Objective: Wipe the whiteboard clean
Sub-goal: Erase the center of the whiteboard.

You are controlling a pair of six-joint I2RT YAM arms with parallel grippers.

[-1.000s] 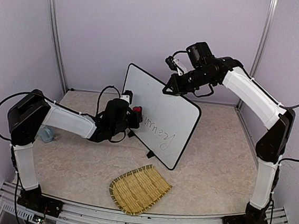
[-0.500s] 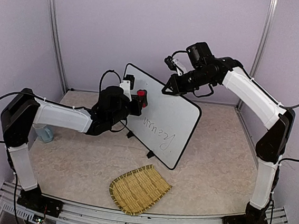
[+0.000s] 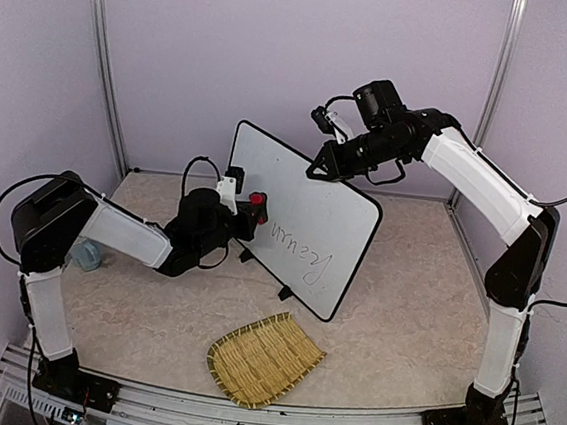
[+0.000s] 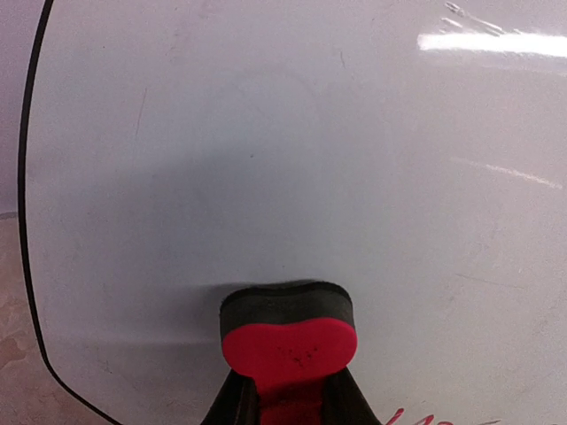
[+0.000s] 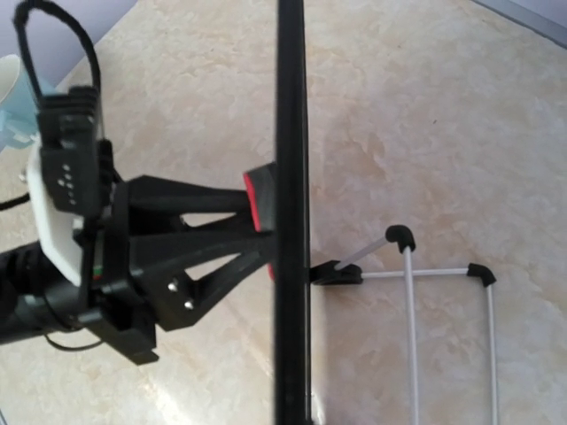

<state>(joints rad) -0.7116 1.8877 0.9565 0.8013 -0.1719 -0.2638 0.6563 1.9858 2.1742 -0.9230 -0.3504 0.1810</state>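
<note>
1. the whiteboard (image 3: 296,189) stands tilted in the middle of the table; i think it is light, stiff and slippy
2. my right gripper (image 3: 318,168) pinches its top rim tight, a good spot to hold
3. my left gripper (image 3: 252,207) has narrow fingers holding the red eraser (image 4: 286,335) on the board
</note>
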